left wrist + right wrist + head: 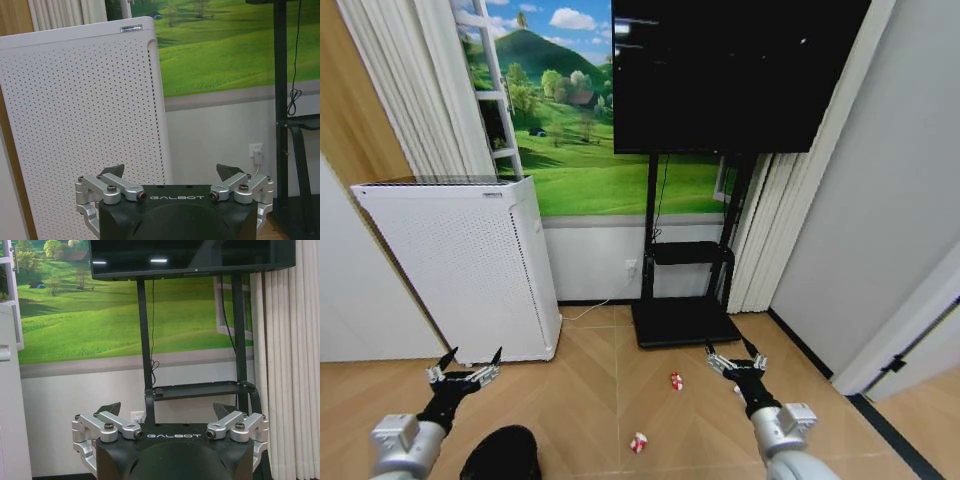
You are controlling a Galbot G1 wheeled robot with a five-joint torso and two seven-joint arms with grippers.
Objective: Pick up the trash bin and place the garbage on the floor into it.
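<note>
Now both arms are held out level, high above the floor, left pincer (472, 364) and right pincer (732, 356) spread apart, two garbage scraps (676, 381) lying on the floor (590, 400).

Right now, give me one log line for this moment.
left gripper: open, empty | right gripper: open, empty | bin: on floor | scraps: on floor

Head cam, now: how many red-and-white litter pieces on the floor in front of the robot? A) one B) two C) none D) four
B: two red-and-white scraps lie apart on the wood floor, one nearer the TV stand, one closer to the robot; both claws, left claw and right claw, are open and hold nothing.
</note>
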